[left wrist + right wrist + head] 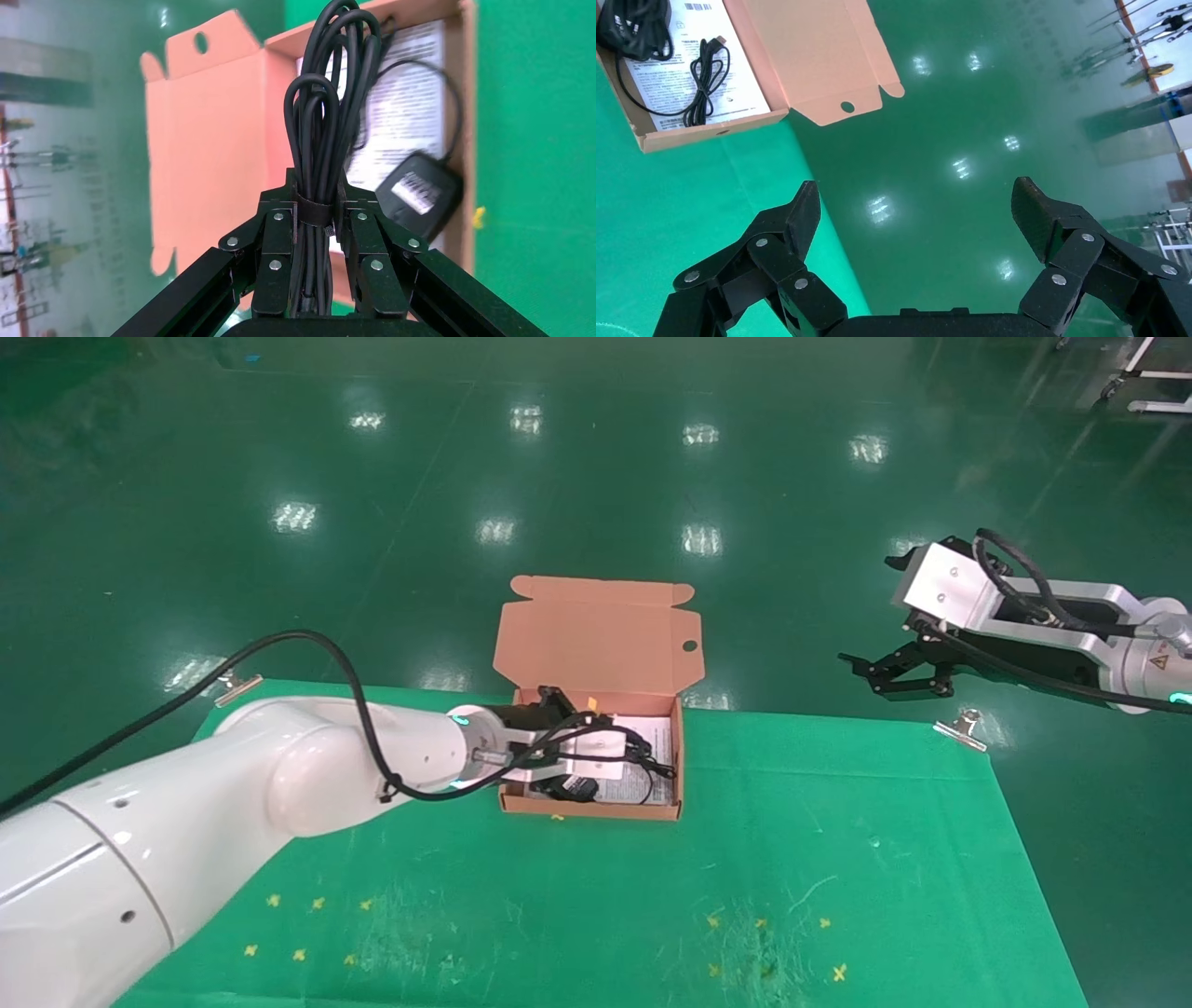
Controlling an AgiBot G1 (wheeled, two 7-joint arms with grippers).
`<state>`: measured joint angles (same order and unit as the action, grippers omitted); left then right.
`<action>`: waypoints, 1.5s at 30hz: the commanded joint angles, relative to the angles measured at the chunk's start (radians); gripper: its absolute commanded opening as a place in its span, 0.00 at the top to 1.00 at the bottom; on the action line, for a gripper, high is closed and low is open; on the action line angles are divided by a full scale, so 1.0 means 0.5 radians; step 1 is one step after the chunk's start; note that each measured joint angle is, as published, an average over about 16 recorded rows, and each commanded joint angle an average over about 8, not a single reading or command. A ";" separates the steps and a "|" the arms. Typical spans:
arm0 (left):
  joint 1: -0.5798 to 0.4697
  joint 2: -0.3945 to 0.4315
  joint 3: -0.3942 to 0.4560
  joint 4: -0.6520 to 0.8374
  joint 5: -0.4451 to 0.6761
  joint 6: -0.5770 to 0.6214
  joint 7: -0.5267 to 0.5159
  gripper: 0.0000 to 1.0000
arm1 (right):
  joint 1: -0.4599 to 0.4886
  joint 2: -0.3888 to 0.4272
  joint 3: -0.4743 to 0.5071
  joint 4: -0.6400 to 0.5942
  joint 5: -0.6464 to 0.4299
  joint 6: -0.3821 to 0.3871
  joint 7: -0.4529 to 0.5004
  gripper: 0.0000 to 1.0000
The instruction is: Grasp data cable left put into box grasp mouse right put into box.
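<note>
My left gripper [615,749] is held above the open cardboard box [596,810] and is shut on the data cable [327,98], a strapped black bundle that stands out between its fingers [275,239] over the box's white sheet. The black mouse [420,193] lies label-up inside the box near its front wall, beside the gripper [316,196]; it also shows in the head view [570,788]. Its thin cord with USB plug [705,77] lies on the sheet. My right gripper [885,677] is open and empty, held in the air beyond the table's back right corner.
The box's lid [596,635] stands upright at the back. A green cloth [792,859] covers the table, held by metal clips at its back corners [964,728]. Shiny green floor lies beyond the table edge.
</note>
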<state>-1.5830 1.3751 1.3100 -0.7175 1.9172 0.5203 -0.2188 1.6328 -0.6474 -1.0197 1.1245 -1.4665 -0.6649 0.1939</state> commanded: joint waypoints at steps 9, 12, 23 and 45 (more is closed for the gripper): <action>-0.014 0.000 0.050 0.017 -0.052 -0.012 0.002 0.00 | -0.003 0.018 -0.003 0.029 -0.015 0.013 0.026 0.00; -0.012 -0.003 0.041 0.011 -0.043 -0.010 0.002 0.00 | -0.002 0.014 -0.002 0.022 -0.012 0.012 0.025 0.00; -0.020 -0.069 0.034 -0.022 -0.058 -0.001 -0.073 0.00 | 0.038 0.027 0.034 0.068 0.010 0.034 0.009 0.00; 0.000 -0.312 -0.339 -0.112 -0.372 0.244 -0.143 0.00 | -0.021 0.034 0.305 0.138 0.202 -0.301 -0.015 0.00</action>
<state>-1.5821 1.2183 1.1391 -0.7741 1.7294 0.6436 -0.2903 1.6216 -0.6306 -0.8663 1.1938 -1.3647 -0.8166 0.1864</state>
